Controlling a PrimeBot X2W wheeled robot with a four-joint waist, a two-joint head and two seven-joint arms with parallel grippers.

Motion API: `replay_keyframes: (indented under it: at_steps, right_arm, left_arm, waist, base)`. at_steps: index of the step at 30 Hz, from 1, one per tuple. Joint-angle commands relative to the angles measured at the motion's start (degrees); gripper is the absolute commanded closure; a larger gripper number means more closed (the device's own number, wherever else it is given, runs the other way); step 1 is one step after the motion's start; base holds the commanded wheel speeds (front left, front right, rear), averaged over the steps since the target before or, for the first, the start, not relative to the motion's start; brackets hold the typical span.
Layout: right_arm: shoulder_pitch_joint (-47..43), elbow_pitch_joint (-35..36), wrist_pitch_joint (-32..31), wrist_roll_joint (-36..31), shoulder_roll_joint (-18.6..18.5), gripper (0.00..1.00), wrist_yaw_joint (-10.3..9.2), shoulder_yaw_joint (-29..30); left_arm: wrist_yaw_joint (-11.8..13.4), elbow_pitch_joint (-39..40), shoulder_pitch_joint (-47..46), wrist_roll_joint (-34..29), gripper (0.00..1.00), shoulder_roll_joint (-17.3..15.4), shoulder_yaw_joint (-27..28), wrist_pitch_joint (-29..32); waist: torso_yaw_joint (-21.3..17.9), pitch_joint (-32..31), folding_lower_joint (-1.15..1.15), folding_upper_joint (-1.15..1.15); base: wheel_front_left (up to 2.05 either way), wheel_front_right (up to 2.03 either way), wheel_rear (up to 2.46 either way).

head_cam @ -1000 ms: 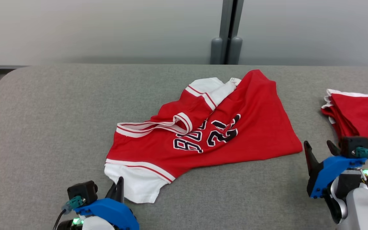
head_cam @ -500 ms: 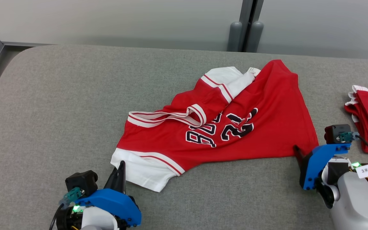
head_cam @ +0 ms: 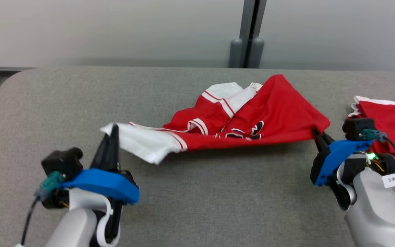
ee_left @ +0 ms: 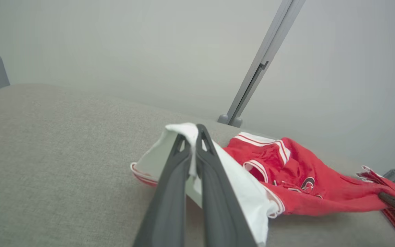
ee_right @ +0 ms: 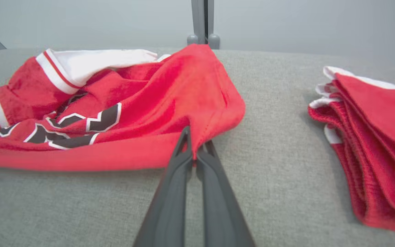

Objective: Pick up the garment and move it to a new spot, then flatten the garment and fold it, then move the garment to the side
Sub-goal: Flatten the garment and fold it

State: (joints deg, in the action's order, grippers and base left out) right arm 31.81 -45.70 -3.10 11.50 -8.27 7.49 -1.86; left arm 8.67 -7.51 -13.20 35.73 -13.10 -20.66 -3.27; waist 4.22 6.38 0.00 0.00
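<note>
Red, rumpled jersey [head_cam: 279,109] drapes onto coarse grey tabletop [head_cam: 197,206].

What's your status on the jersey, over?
Left pincer shut on white sleeve of jersey, right pincer on red hem corner. Near edge lifted, rest crumpled on table. Folded red stack to right, apart.

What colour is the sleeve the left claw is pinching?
The sleeve is white; clearest in the left wrist view.
</note>
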Motion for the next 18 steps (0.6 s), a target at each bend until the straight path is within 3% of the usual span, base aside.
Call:
replay_keyframes:
  at_steps: [1,5,9,13,18]
  right_arm:
    - [0.81,1.27,0.79,1.13,-0.52,1.00,0.01,-0.47]
    - [-0.16,9.19,2.16,4.36,-2.23,1.00,0.01,-2.27]
    - [-3.05,21.64,0.50,7.87,-4.22,1.00,0.01,-2.52]
    - [-6.55,37.66,-4.22,10.40,-6.24,1.00,0.01,0.05]
    - [-10.84,56.92,-12.28,11.09,-6.20,1.00,0.01,4.94]
  left_arm:
    - [-0.26,1.14,-1.49,-0.09,1.00,-0.70,0.73,-0.48]
    - [-1.16,6.85,-4.42,0.45,1.00,-2.33,2.91,-1.38]
    - [-1.27,13.97,-7.27,0.58,1.00,-4.43,5.00,-0.48]
    - [-0.74,21.78,-10.94,-0.25,1.00,-6.90,6.44,1.91]
    - [-0.06,30.29,-16.47,-1.81,1.00,-9.77,6.71,6.42]
  waist:
    - [-1.12,-1.40,0.00,0.00]
    - [-2.94,-4.09,0.00,0.00]
    - [-4.66,-6.89,0.00,0.00]
    - [-6.21,-8.61,0.00,0.00]
    - [-7.72,-9.43,0.00,0.00]
  base:
    - [0.00,0.00,0.00]
    - [0.00,0.00,0.00]
    - [0.00,0.00,0.00]
    - [0.00,0.00,0.00]
    - [0.00,0.00,0.00]
